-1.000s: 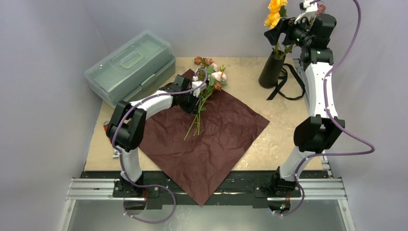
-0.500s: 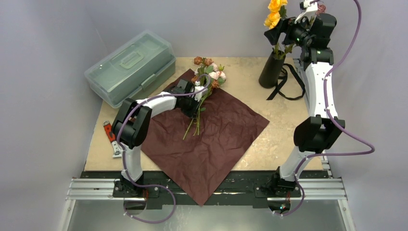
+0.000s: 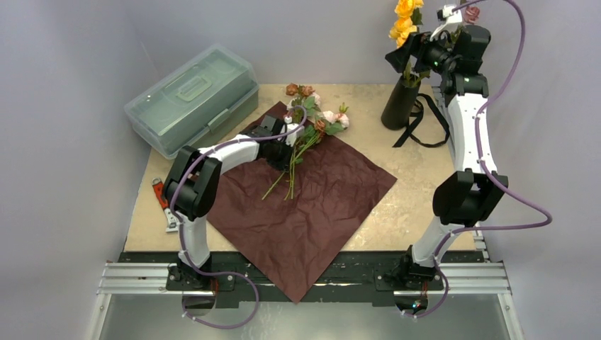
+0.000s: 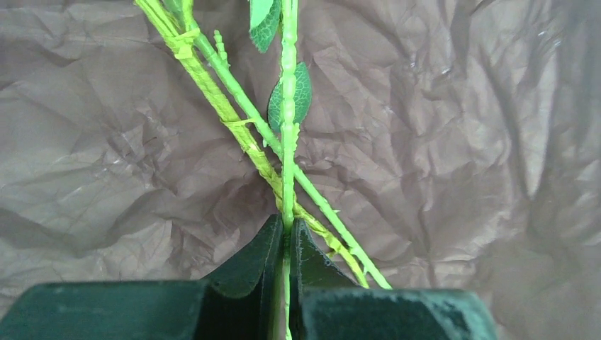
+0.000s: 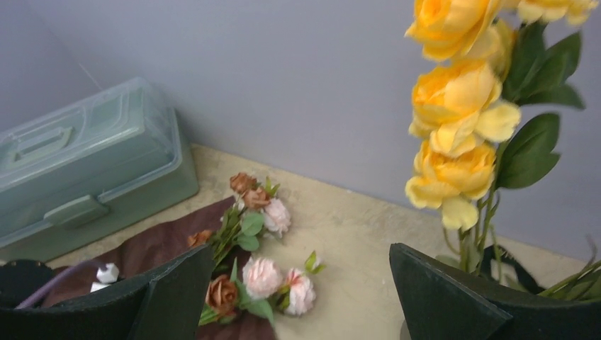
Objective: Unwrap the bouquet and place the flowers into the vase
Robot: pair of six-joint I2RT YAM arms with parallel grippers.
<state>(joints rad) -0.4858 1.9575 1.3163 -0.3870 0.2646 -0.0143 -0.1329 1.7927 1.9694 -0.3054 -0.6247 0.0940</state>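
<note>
Nearest you, the maroon paper (image 3: pixel 319 205) lies unfolded as a flat, creased diamond. Its lowest corner hangs over the near edge of the table (image 3: pixel 418 205) at bottom centre of the top view. Judging by that, the unwrapping is done and the sheet is now only a bed for what is left on it.

Just above centre, your left gripper (image 4: pixel 285 228) is clenched on one thin green stem (image 4: pixel 287 142), with the dark jaws pinched together low on it. The other stems (image 4: pixel 241 134) cross beneath, and one of them is wound with paler tape. The held stem looks like knobbly plastic with veined fabric leaves, so it will likely flex rather than snap. With so narrow a hold, though, it may swivel.

Beyond the jaws, the flowers (image 3: pixel 317 117) fan toward upper centre in pink, cream and rust, some of them off the paper and on the tan tabletop. At upper left sits the translucent green-grey plastic box (image 3: pixel 191 95), lid on and well apart.

At upper right the matte black vase (image 3: pixel 400 103) stands upright with yellow roses (image 5: pixel 453 120) already in it. A black ribbon (image 3: pixel 425 124) lies loose beside its base. Your right gripper (image 5: pixel 301 255) hangs high beside those blooms, spread wide and grasping nothing. It is not parked there; it has just begun to move.
</note>
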